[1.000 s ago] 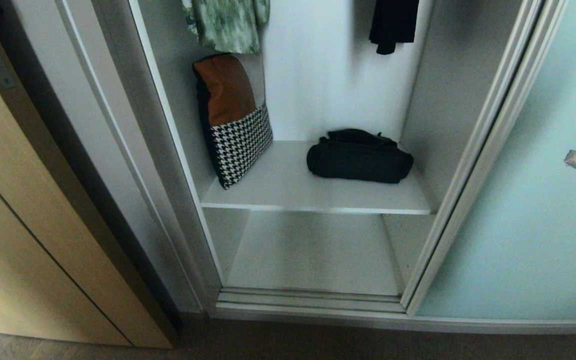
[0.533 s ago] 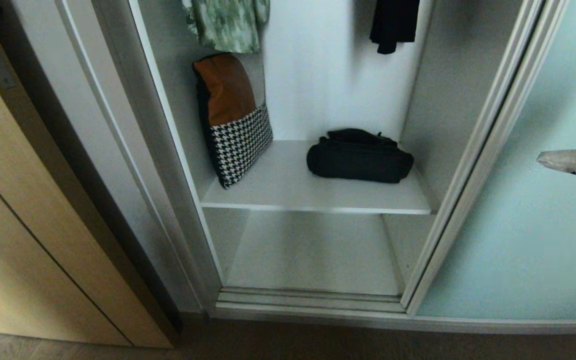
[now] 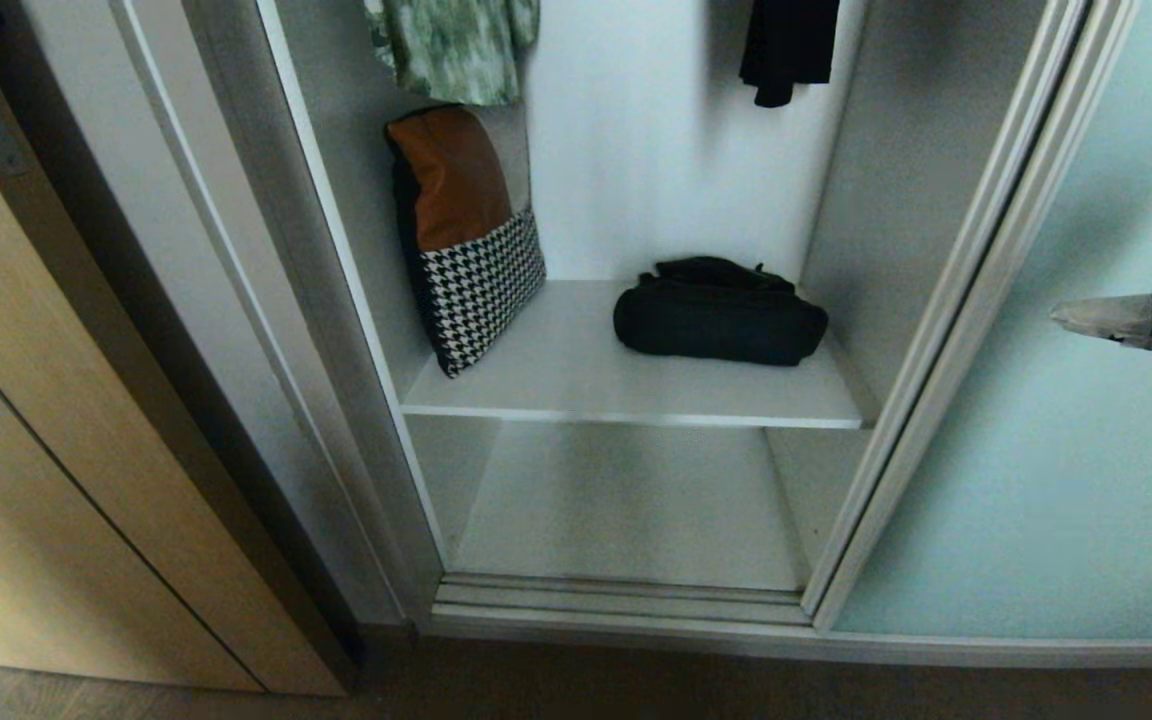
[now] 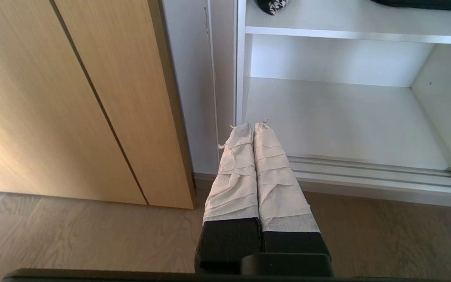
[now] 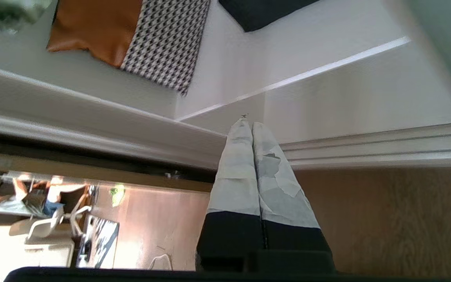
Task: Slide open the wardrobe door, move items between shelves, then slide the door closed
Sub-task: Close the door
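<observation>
The right hand (image 3: 1061,316) comes in from the right edge at about the height of the upper shelf (image 3: 636,405), its wrapped fingers (image 5: 249,156) pressed flat together, closed on nothing, the tip pointing across the front of the sliding wardrobe door (image 3: 1056,480). That frosted turquoise panel stands behind and below the hand, slid over to the right, so the wardrobe is open. Well off to the left of the fingertips, past the door's silver frame, the black bag (image 3: 719,315) lies on the upper shelf, close to the wardrobe's right wall. Further left again, a cushion (image 3: 466,240) in brown and houndstooth leans upright against the left wall on the same shelf. Below it is the lower shelf (image 3: 626,510). The left hand (image 4: 253,125) hangs low outside the wardrobe over the wooden floor (image 4: 92,231), its fingers shut tight too, with the tan wood-grain door (image 4: 53,98) beside it.
</observation>
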